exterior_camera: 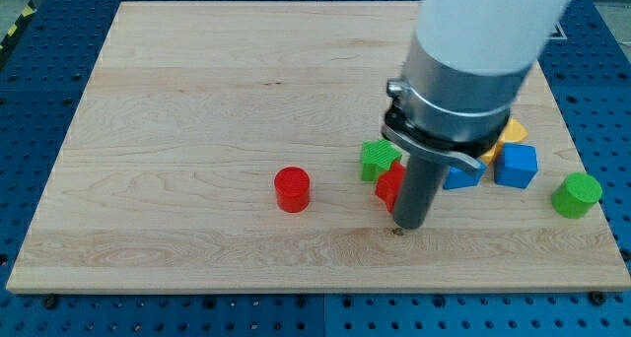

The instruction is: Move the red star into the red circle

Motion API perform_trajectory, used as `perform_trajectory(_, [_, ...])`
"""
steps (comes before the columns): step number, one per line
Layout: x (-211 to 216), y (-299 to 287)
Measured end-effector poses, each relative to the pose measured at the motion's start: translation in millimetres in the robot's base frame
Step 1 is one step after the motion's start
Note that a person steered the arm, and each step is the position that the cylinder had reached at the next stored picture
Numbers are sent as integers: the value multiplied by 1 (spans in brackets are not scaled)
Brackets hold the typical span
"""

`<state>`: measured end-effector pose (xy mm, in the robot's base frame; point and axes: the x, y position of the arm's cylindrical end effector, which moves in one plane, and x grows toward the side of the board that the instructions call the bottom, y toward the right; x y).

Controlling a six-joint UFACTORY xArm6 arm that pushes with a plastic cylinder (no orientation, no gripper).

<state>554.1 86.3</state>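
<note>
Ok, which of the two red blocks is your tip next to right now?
The red star, touching my tip on its left side, partly hidden by the rod. The red circle stands alone, well off toward the view's left.

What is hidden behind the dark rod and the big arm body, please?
Behind my tip the red star shows only partly, touching the rod's left side. The green star sits above it. Behind the arm, a blue block and a yellow block peek out; their remaining parts are covered.
</note>
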Motion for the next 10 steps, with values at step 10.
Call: perform_trajectory(10, [0,-27])
